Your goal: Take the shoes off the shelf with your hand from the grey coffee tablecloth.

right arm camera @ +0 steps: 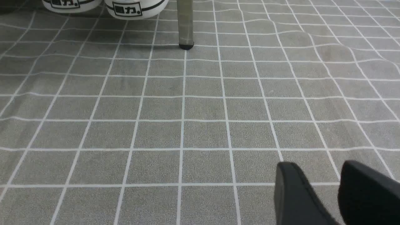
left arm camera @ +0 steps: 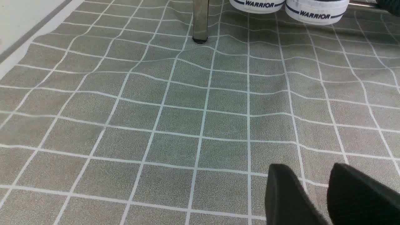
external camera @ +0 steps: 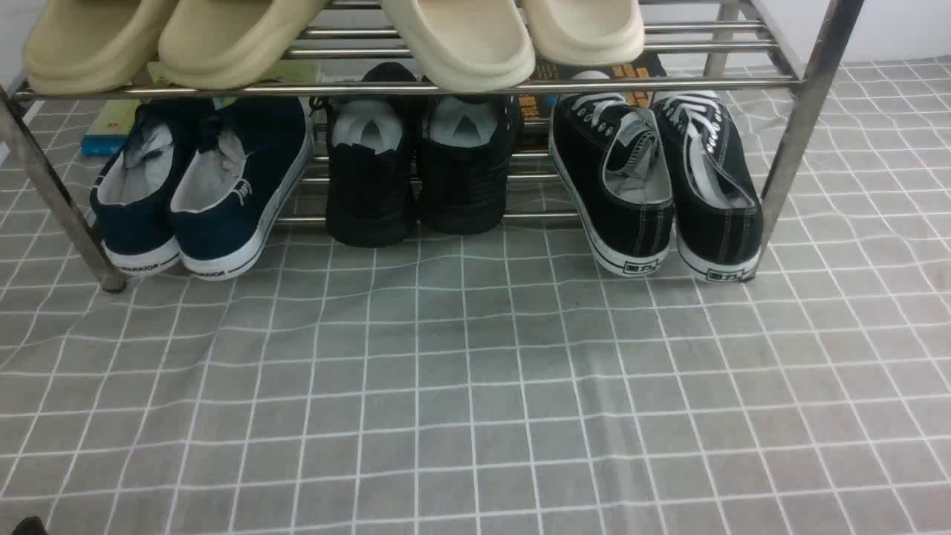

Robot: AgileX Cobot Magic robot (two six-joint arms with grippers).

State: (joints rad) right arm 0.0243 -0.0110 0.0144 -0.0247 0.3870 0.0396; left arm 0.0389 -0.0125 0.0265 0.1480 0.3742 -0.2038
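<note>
- Shoes (external camera: 657,186): black canvas, white laces. Sitting on the lower tier of the shelf (external camera: 416,88), upper right of the front view, heels facing the camera, just beside the right leg.
- Navy pair (external camera: 200,186): sitting at upper left.
- Black knit pair (external camera: 420,171): sitting between the other two pairs.
- Beige slippers (external camera: 334,37): lying on the top tier.
- Grey coffee tablecloth (external camera: 475,386): lying slightly wrinkled under the shelf.
- Left pincer (left arm camera: 309,170): hanging released, grasping nothing, over bare cloth.
- Right pincer (right arm camera: 318,167): likewise hanging released, well apart from the shoes.
</note>
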